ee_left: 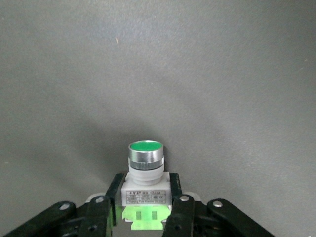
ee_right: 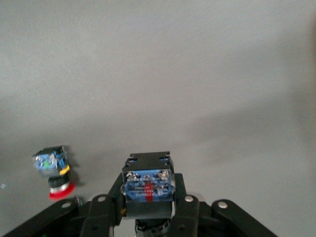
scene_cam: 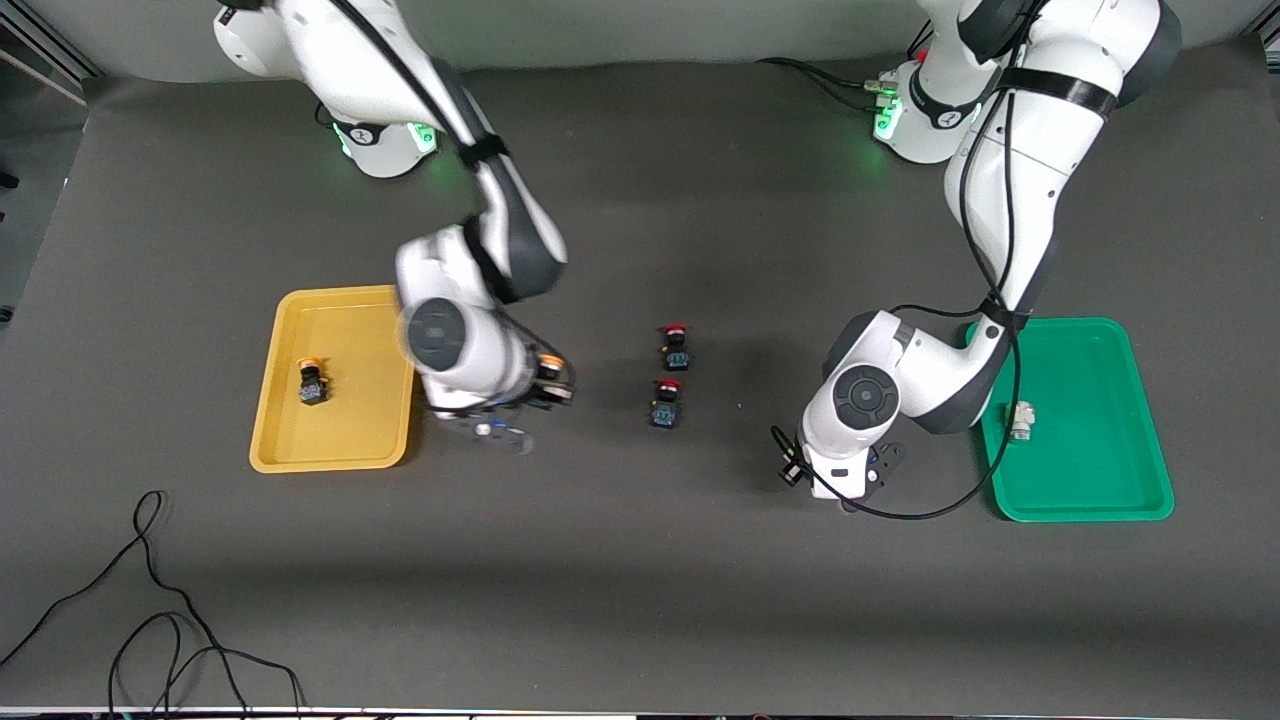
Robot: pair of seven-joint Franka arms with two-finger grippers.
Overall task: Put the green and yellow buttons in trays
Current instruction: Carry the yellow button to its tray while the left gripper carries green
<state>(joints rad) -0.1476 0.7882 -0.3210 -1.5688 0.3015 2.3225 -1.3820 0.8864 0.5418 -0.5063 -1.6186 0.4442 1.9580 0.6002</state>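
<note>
1. Here, seen from the front camera, a dark grey worktop (scene_cam: 640,580) carried a yellow tray (scene_cam: 350,430) at nine o'clock and a green tray (scene_cam: 1090,480) at three o'clock.
2. The right tool (ee_right: 147,202) hung over the worktop just beside the yellow tray, at the tray's three o'clock edge. Its fingers were pressed in on the held yellow button (ee_right: 148,180), pinching its black-and-blue body from both sides.
3. The left tool (ee_left: 143,200) was over the worktop at nine o'clock of the green tray, close to its edge. Its fingers pinched the white body of the held green button (ee_left: 145,163), whose round green cap pointed away from the wrist.
4. A second yellow button (scene_cam: 312,382) lay inside the yellow tray, toward the tray's nine o'clock side.
5. A second green button (scene_cam: 1020,420) lay inside the green tray, near that tray's nine o'clock rim.
6. Two red-capped switches (scene_cam: 676,348) (scene_cam: 666,403) sat near the middle of the worktop, one just nearer the front camera than the other, well apart from both trays.
7. A loose black cable (scene_cam: 150,600) curled at seven o'clock on the worktop.
</note>
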